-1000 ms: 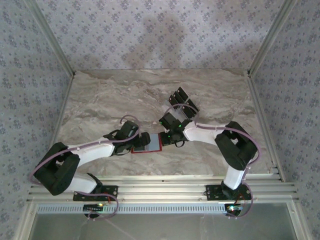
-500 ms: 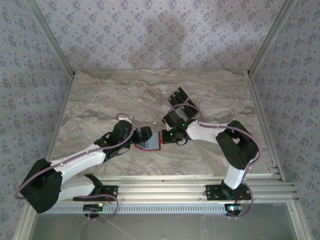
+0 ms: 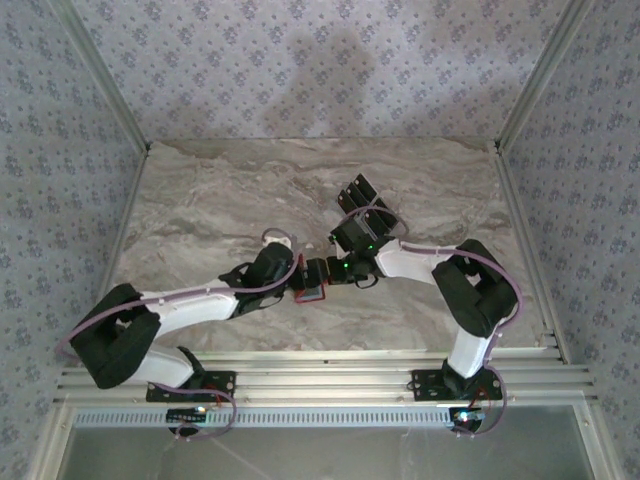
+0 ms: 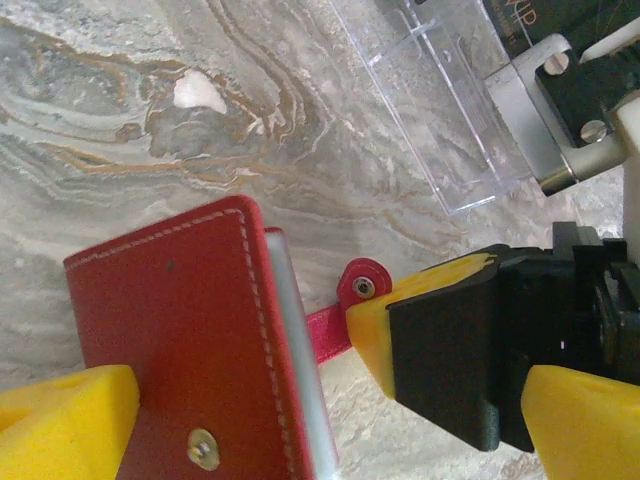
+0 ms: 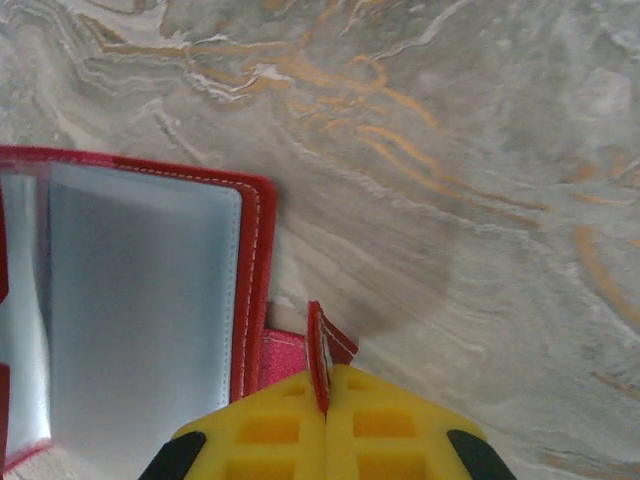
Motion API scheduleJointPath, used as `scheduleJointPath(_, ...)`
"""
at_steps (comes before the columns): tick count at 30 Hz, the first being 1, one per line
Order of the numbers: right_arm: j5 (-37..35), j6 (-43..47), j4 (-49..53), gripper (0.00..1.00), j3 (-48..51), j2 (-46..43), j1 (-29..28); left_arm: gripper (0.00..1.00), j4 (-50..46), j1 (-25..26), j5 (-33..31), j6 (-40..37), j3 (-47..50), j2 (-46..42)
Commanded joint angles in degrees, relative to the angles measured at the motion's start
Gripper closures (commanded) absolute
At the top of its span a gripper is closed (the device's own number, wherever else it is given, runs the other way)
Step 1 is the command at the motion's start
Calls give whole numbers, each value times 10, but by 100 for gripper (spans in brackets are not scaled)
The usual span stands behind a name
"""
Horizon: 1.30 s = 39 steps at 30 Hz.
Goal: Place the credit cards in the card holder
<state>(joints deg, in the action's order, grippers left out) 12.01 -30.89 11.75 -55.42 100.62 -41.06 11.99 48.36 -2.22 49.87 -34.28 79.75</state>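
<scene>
Firmly, right pincer (image 5: 325, 392) nips the card holder (image 5: 140, 300) at its edge.

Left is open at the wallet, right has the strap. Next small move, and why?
Probably use the left gripper to push shut the red cover of the card holder, which stands between its open fingers. The right gripper pinches only the snap strap, so the cover should be folded over to close the holder.
</scene>
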Motion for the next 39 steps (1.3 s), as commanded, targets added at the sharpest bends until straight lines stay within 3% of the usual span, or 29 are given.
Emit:
scheduleJointPath(1,13,-13,-4,97,7,0,-2,1,34,17,-3,6,-23,15)
scheduleJointPath(10,15,-14,-1,73,17,-21,8,1,-26,15,-57,-13,-25,-40)
scheduleJointPath(16,14,-14,8,63,29,-53,20,1,-9,13,-42,-9,-33,-30)
scheduleJointPath(27,17,-24,14,60,52,-80,48,1,16,29,-27,4,-77,64)
scheduleJointPath(39,3,-37,49,52,100,-186,84,2,45,39,-51,42,-57,134)
